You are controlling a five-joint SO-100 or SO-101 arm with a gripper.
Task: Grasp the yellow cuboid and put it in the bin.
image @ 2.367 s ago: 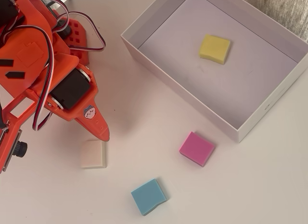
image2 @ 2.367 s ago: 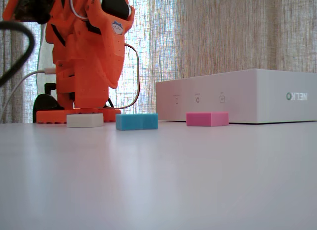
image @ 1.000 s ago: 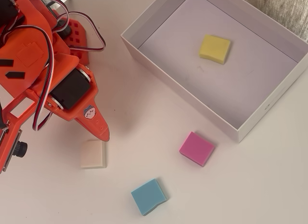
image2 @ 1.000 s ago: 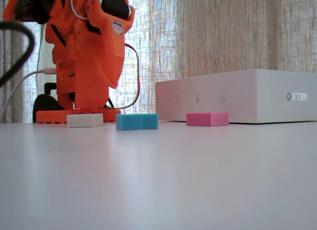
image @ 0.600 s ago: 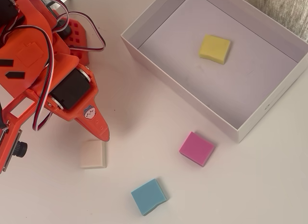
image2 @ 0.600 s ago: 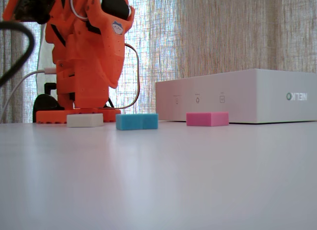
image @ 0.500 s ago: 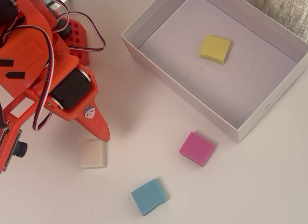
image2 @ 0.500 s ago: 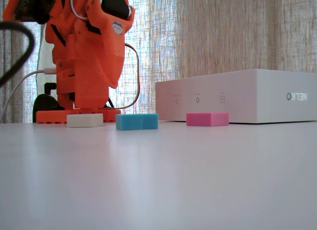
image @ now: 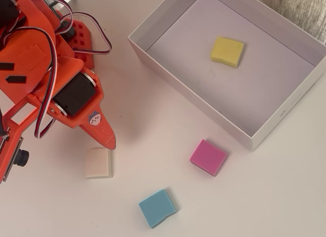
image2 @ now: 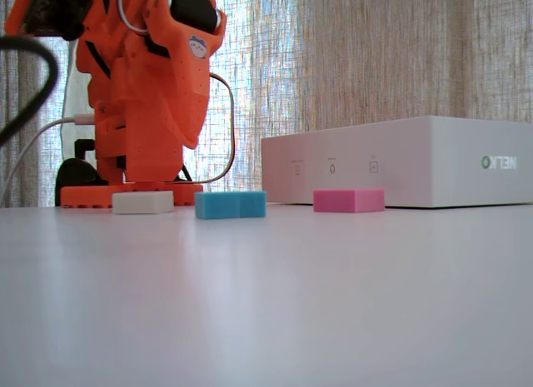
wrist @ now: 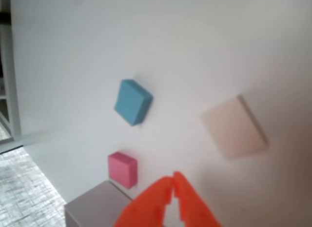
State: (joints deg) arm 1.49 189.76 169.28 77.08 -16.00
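The yellow cuboid [image: 227, 51] lies flat on the pale floor inside the bin [image: 189, 98], near its middle in the overhead view. The bin's white wall [image2: 400, 162] hides it in the fixed view, and only a corner of the bin [wrist: 92, 207] shows in the wrist view. My orange gripper [image: 107, 140] hangs over the table left of the bin, just above the cream block [image: 98, 162]. In the wrist view the gripper [wrist: 173, 180] has its tips together with nothing between them.
A pink block [image: 208, 157] sits close to the bin's near wall and a blue block [image: 157, 207] lies nearer the front. The same cream [wrist: 234, 127], blue [wrist: 132, 101] and pink [wrist: 122, 169] blocks show in the wrist view. The arm's base [image2: 129, 194] stands at back left.
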